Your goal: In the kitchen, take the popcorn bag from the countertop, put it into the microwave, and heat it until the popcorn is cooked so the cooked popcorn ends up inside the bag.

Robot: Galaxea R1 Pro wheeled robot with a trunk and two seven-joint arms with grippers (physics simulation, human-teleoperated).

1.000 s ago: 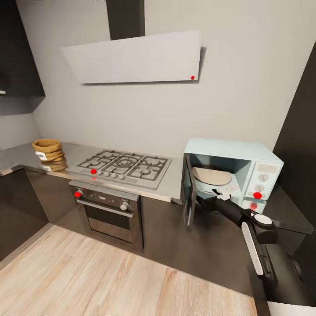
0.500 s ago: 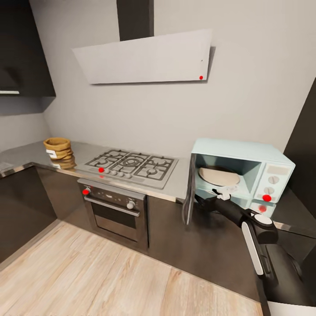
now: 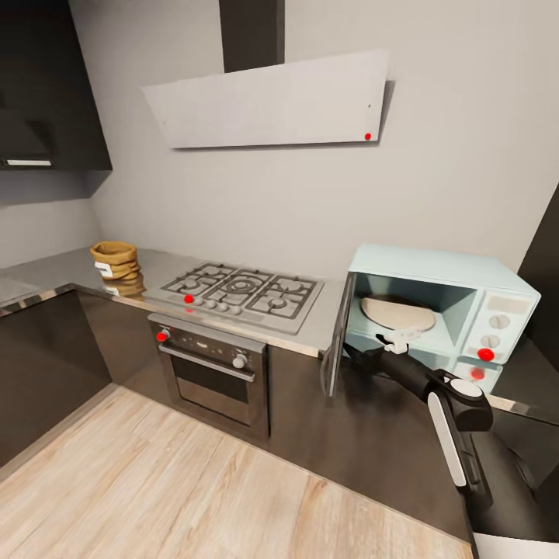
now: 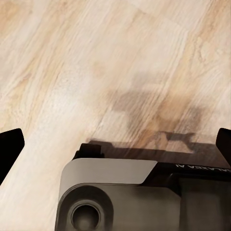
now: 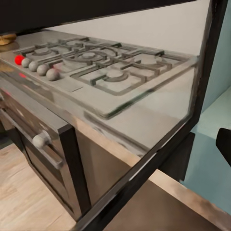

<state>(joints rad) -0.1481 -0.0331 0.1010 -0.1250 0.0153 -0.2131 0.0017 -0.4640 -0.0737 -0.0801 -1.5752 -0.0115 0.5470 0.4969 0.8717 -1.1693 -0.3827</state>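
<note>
**Tech A:** On the countertop [image 3: 322,330], confirm item count.

**Tech B:** One popcorn bag [image 3: 116,260] at the far left end, upright, well apart from the one microwave [image 3: 442,310] at the right end. One gas hob [image 3: 244,291] lies between them, above one built-in oven [image 3: 213,373]. One extractor hood [image 3: 272,101] is mounted on the wall.

**Tech A:** Microwave status?

**Tech B:** Door [image 3: 335,338] swung open; one round turntable plate [image 3: 397,313] inside.

**Tech A:** End effectors?

**Tech B:** Right gripper [image 3: 400,341] sits near the microwave's open cavity, beside the door; whether its fingers are spread or pressed together cannot be told. Left gripper: dark fingertips [image 4: 9,147] at opposite edges of the wrist view, spread wide, nothing between them, over wood floor [image 4: 96,72].
</note>
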